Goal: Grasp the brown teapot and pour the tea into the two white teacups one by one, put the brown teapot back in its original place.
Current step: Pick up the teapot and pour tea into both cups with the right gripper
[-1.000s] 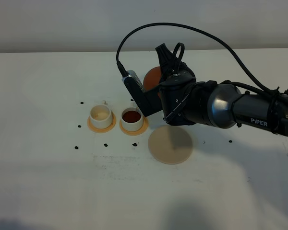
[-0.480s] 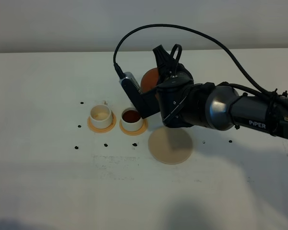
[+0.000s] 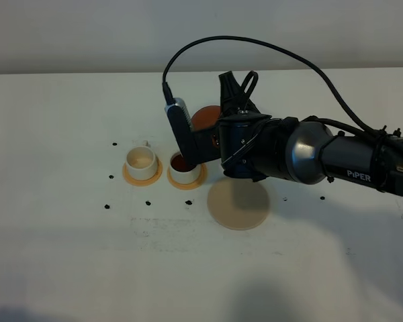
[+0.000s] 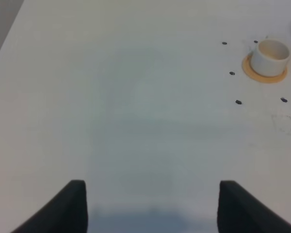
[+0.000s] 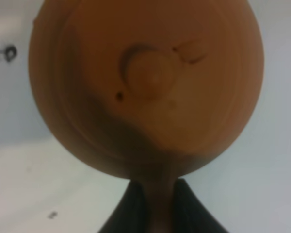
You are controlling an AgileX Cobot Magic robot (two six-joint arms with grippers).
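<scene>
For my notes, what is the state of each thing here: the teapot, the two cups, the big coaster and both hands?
brown teapot: lid on, off its coaster, held by the handle.
right hand: shut on the teapot handle.
left hand: open, holding nothing.
cup nearer the teapot: upright, dark tea inside.
other cup: upright, empty.
big coaster: nothing on it.

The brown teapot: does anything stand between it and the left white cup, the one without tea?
Yes. The filled teacup stands on its orange coaster roughly between the teapot and the empty cup. The right end effector holds the teapot by its handle above the table, so it could probably pass over.
</scene>
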